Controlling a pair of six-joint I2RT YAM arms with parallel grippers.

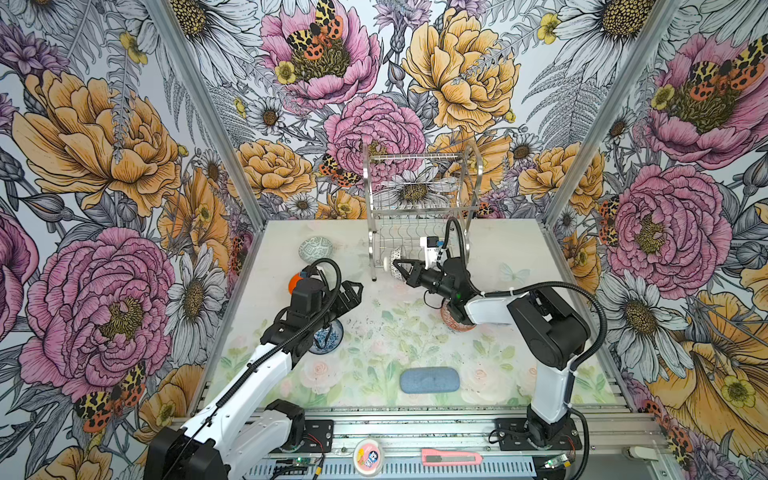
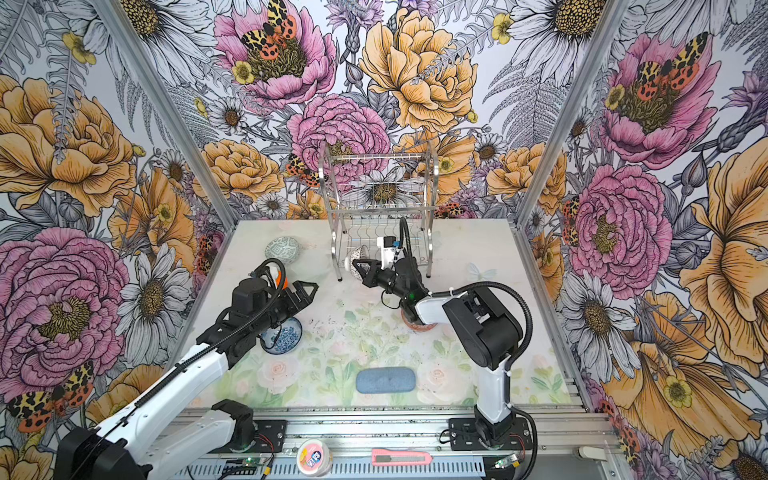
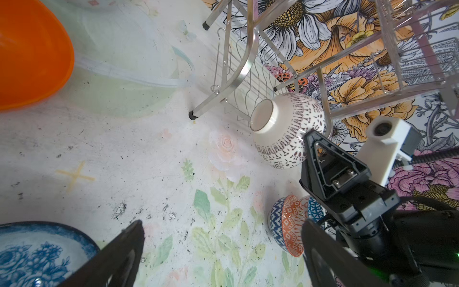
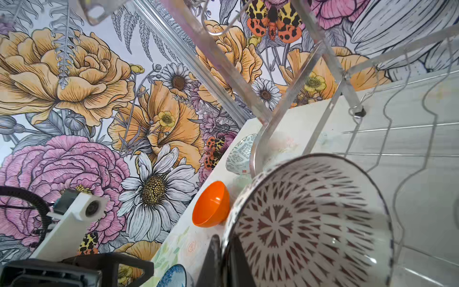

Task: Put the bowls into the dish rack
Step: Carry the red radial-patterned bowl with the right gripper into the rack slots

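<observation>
The left gripper (image 1: 348, 296) waits with jaws wide apart just past the blue floral ceramic bowl (image 1: 329, 338), free to pick next. The right gripper (image 1: 397, 269) is clamped on the rim of the black-and-white lattice bowl (image 3: 285, 131), tipped on edge at the lower tier of the silver wire dish rack (image 1: 419, 156), probably to slot between wires

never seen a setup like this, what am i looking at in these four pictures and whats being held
Two robot arms with pincer grippers work at a table. Two pictures look down from overhead, nearly alike; two come from cameras on the arms' wrists. The right gripper is shut on a black-and-white bowl, tipped sideways at the end of the dish rack's lower shelf. The left gripper is open and empty. On the table lie a grey-green bowl, an orange bowl, a blue floral bowl, an orange-white bowl under the right arm, and a blue-grey pad.
</observation>
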